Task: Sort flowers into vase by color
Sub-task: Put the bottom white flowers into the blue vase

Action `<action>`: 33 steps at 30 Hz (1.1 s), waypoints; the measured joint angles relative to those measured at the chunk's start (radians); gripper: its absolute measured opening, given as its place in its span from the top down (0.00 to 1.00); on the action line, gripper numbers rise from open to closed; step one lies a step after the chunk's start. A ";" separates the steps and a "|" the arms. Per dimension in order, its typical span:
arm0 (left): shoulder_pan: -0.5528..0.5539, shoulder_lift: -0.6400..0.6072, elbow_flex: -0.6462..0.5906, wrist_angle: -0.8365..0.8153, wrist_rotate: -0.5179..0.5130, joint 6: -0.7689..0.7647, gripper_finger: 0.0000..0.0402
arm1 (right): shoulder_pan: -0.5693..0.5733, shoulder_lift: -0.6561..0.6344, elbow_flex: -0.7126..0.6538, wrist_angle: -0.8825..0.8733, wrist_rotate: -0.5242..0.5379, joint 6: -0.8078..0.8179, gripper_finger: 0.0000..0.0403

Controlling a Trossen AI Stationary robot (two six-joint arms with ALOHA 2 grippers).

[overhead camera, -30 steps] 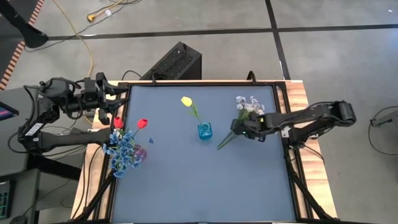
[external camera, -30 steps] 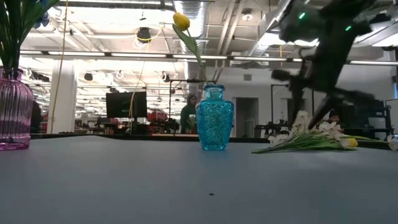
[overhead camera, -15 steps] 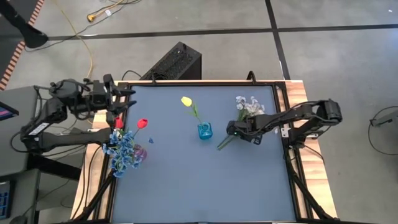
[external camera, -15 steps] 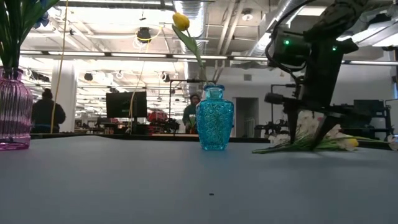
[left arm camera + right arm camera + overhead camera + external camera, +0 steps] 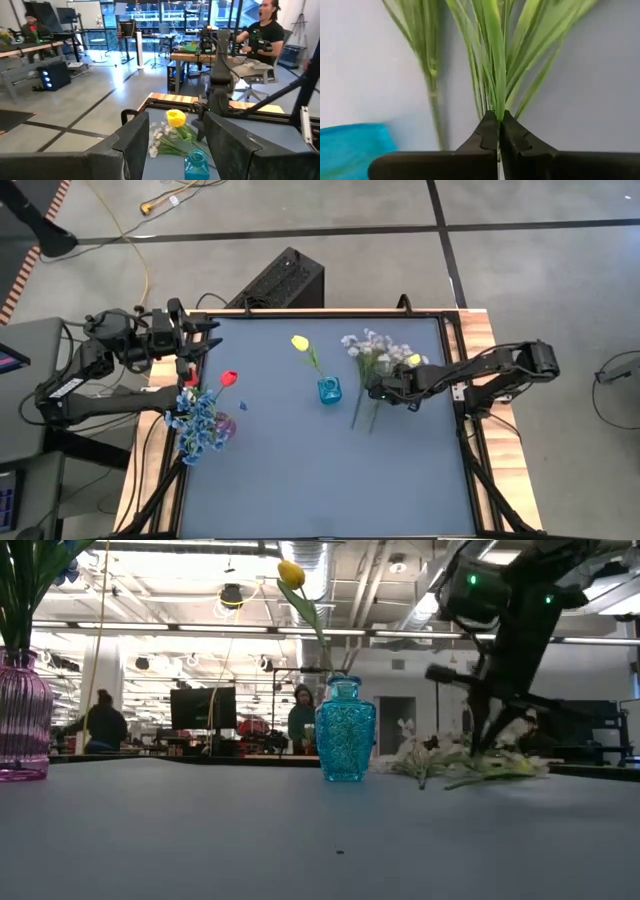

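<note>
with the sorting partly done, you can see a yellow tulip (image 5: 299,342) standing in the blue vase (image 5: 329,390) at the centre of the high view, and a bunch of blue sprays (image 5: 199,423) with a red tulip (image 5: 229,378) in the pink vase (image 5: 22,715) at the left edge of the counter (image 5: 300,470). still to be sorted, as far as you can tell, are the white sprays (image 5: 368,347) lying right of centre in the high view, just beside the blue vase, with a second small yellow bloom (image 5: 414,359) among them. your right gripper (image 5: 498,125) is pinched closed on a thin green stem of that bunch, low over the counter; in the right wrist view the two dark fingertips meet on one blade while other stems fan outward beyond them. the stems look slender, soft and tangled together, so more than one may lift with the held stem. your left gripper (image 5: 176,145) waits at the upper left of the high view, near the pink vase, its fingers parted and holding nothing.
</note>
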 joint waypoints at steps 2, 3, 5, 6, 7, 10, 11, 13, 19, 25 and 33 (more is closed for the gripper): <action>0.000 0.000 0.000 -0.004 0.014 -0.001 0.56 | -0.002 -0.025 0.016 0.001 0.006 -0.014 0.92; 0.000 0.000 0.000 -0.004 0.017 -0.002 0.56 | -0.003 -0.039 0.024 0.000 0.007 -0.022 0.91; 0.000 0.000 0.000 -0.004 0.018 -0.002 0.56 | -0.002 -0.062 0.045 -0.006 0.017 -0.051 0.90; 0.000 0.000 0.000 -0.004 0.018 -0.002 0.56 | -0.002 -0.073 0.059 -0.013 0.025 -0.066 0.90; 0.000 0.000 0.000 -0.004 0.018 -0.001 0.56 | -0.002 -0.083 0.074 -0.023 0.036 -0.081 0.91; 0.000 -0.001 0.000 -0.004 0.018 0.003 0.56 | 0.003 -0.117 0.126 -0.058 0.098 -0.138 0.94; 0.000 -0.001 0.000 -0.004 0.018 0.003 0.56 | 0.008 -0.130 0.146 -0.070 0.131 -0.159 0.94; 0.000 -0.001 0.000 -0.004 0.018 0.005 0.56 | 0.013 -0.158 0.195 -0.109 0.202 -0.202 0.94; 0.000 -0.001 0.000 -0.004 0.024 -0.004 0.56 | 0.013 -0.239 0.338 -0.158 0.374 -0.394 0.93; 0.000 -0.001 0.000 -0.004 0.026 -0.019 0.56 | 0.013 -0.285 0.472 -0.135 0.478 -0.633 0.93; 0.000 -0.001 0.000 0.003 0.026 -0.041 0.56 | 0.050 -0.253 0.545 0.195 0.505 -1.103 0.93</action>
